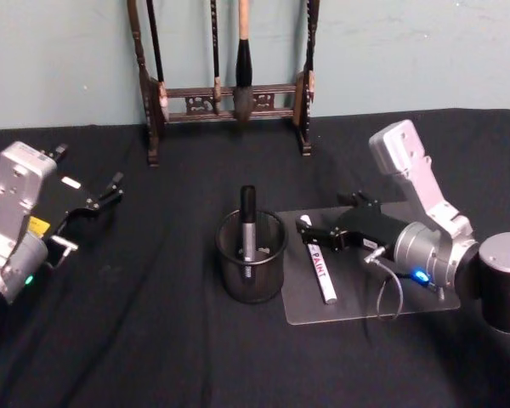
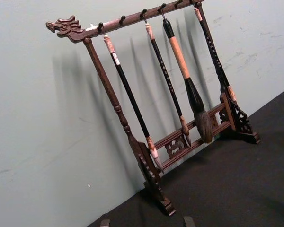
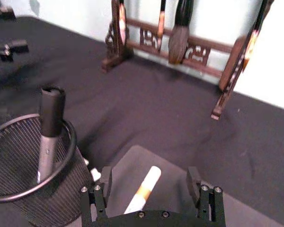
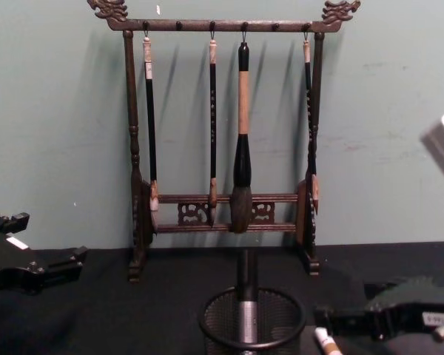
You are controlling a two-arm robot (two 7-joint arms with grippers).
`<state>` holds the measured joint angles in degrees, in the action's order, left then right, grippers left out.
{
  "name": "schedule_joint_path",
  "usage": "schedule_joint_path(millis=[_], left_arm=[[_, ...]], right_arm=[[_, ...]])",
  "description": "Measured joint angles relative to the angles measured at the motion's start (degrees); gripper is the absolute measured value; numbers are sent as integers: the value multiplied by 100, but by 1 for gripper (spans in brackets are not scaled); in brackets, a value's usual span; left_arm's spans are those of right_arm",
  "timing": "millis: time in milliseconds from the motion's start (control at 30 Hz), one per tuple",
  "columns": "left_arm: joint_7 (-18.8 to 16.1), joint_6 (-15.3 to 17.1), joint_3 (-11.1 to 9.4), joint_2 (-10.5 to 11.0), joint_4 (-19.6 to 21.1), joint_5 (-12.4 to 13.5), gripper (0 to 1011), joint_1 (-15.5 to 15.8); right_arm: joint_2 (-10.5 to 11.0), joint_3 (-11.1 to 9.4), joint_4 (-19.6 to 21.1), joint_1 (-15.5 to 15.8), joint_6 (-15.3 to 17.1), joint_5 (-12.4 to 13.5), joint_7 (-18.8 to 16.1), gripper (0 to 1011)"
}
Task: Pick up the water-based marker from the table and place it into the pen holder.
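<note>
The right arm reaches in from the right side of the black-clothed counter (image 1: 153, 348). Its forearm angles down and toward the middle, with the wrist low over the clear mat (image 1: 382, 302) that lies to the right of the pen holder (image 1: 252, 276). The right tool (image 3: 149, 178) is spread wide and grips nothing — in its wrist view the two fingers (image 3: 105, 183) stand on either side of the marker (image 1: 321, 272), with a gap on each side. The marker, white with an orange band and dark lettering, lies flat on the mat. Its far end is just beside the tool's tip, and it rests near the pen holder but outside it. The black mesh pen holder stands upright near the counter's middle and holds a grey pen (image 1: 248, 229) with a black cap, which leans against the rim. The left arm is held back at the counter's left side, its tool (image 1: 106, 197) aimed toward the wooden brush rack (image 1: 229, 98) by the back wall — its fingertips show apart, with nothing between them
</note>
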<state>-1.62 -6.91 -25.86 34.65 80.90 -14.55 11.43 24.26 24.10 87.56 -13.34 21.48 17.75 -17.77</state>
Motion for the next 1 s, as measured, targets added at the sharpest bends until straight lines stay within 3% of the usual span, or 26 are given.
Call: schedule_joint_path(millis=[500, 1000], left_arm=[[0, 0, 0, 0, 0, 0, 1001, 0], [0, 0, 0, 0, 0, 0, 1001, 0]], right_arm=[[-320, 178, -402, -216, 553, -381, 67, 1002], [-502, 141, -529, -236, 717, -579, -1, 1002]])
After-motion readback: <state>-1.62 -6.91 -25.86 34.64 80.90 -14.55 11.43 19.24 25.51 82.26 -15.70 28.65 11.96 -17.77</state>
